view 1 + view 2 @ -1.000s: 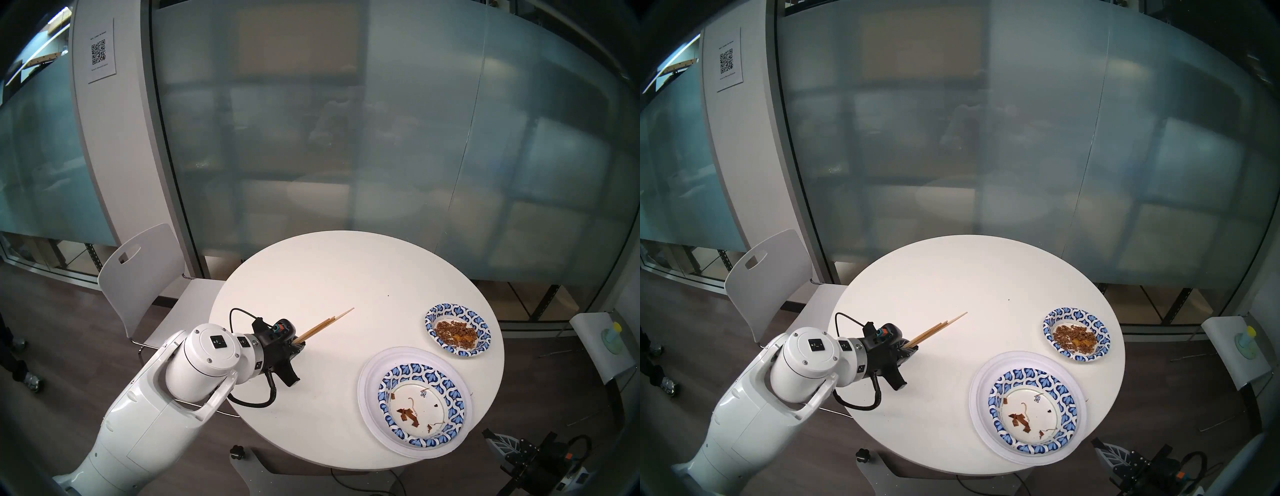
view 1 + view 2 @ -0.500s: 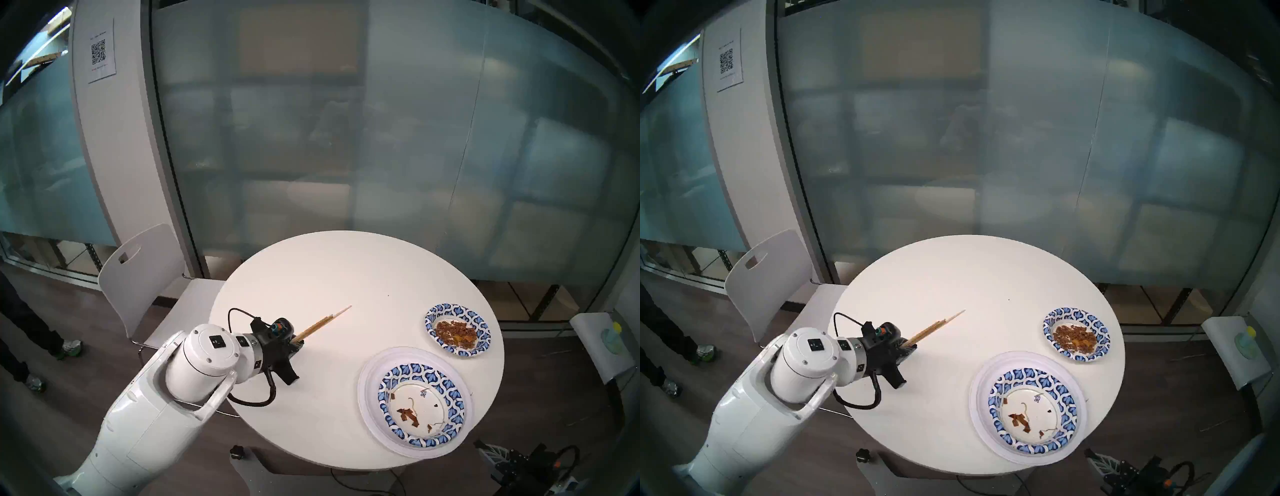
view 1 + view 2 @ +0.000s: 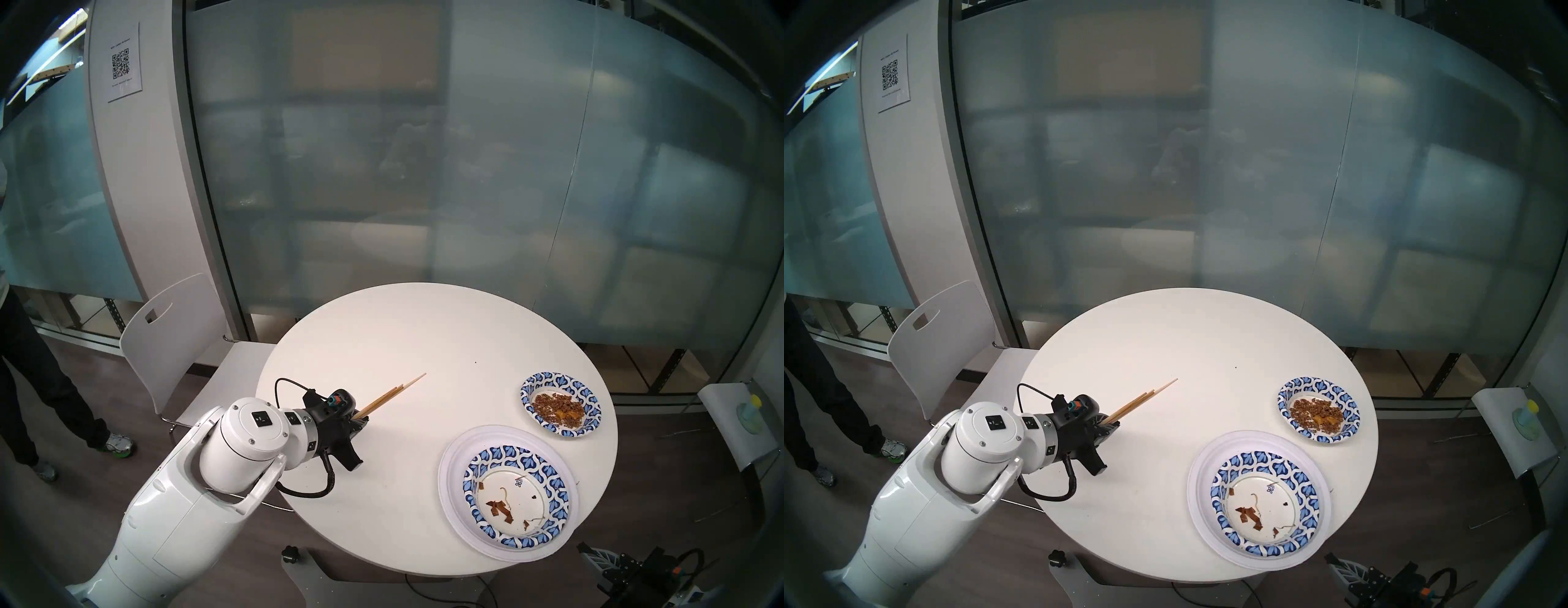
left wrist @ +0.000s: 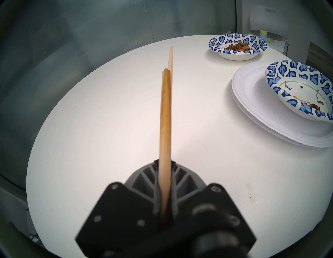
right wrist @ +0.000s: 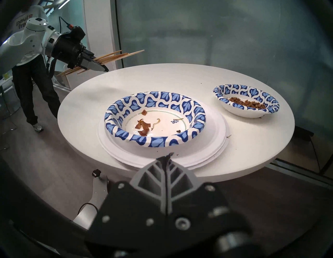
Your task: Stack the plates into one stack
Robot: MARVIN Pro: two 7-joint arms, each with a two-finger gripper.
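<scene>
Two white plates (image 3: 453,488) lie stacked at lower right, a blue-rimmed bowl plate (image 3: 515,494) on top. Left end effector (image 3: 360,422) grips chopsticks (image 3: 390,397); right end effector (image 5: 168,156) is closed, empty.

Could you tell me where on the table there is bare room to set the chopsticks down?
The table is bare across its far half and its middle, between the left end effector holding the chopsticks and the plates. The right side is crowded: the stack at the near edge, the lone patterned plate behind it.
</scene>
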